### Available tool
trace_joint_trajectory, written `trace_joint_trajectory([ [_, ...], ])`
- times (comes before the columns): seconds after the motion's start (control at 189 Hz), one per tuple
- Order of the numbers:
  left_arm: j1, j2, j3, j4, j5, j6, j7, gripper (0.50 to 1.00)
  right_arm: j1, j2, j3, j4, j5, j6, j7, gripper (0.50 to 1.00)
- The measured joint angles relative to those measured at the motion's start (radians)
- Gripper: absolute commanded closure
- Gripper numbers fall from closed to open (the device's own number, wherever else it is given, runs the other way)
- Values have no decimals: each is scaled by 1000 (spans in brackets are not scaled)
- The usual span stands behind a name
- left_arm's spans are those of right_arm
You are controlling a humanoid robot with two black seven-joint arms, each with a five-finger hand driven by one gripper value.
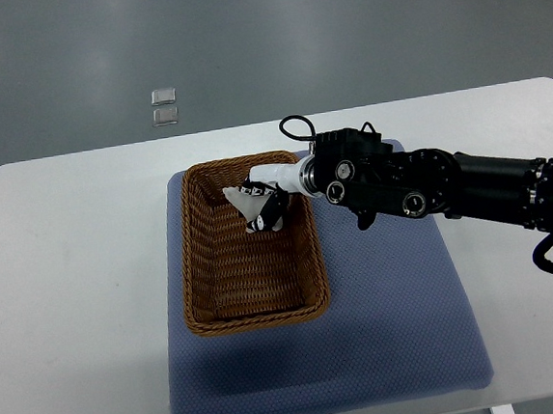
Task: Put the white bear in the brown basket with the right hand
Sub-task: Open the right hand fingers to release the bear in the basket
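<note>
Fingers [269, 212] of the right hand [274, 199] were clamped on the white bear [244, 199], held over the far end of the brown basket [252, 311], just inside its right rim; near half lay open, blue mat [392, 313] beneath, white counter [70, 283] around.

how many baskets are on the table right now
1. The brown basket sits on the blue mat on the white table; the right hand is over its far end with the white bear.
</note>
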Motion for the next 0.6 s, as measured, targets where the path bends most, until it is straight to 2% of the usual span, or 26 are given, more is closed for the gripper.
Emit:
trace_joint_trajectory([
  [0.058,0,0,0,0,0,0,0,500,0,0,1,0,2,1,0,697],
  [0.08,0,0,0,0,0,0,0,500,0,0,1,1,2,2,0,671],
  [0.143,0,0,0,0,0,0,0,500,1,0,2,1,4,3,0,642],
  [0.366,0,0,-2,0,0,0,0,500,13,0,16,1,10,6,0,640],
  [0.599,0,0,-2,0,0,0,0,500,53,-2,132,4,27,10,0,638],
])
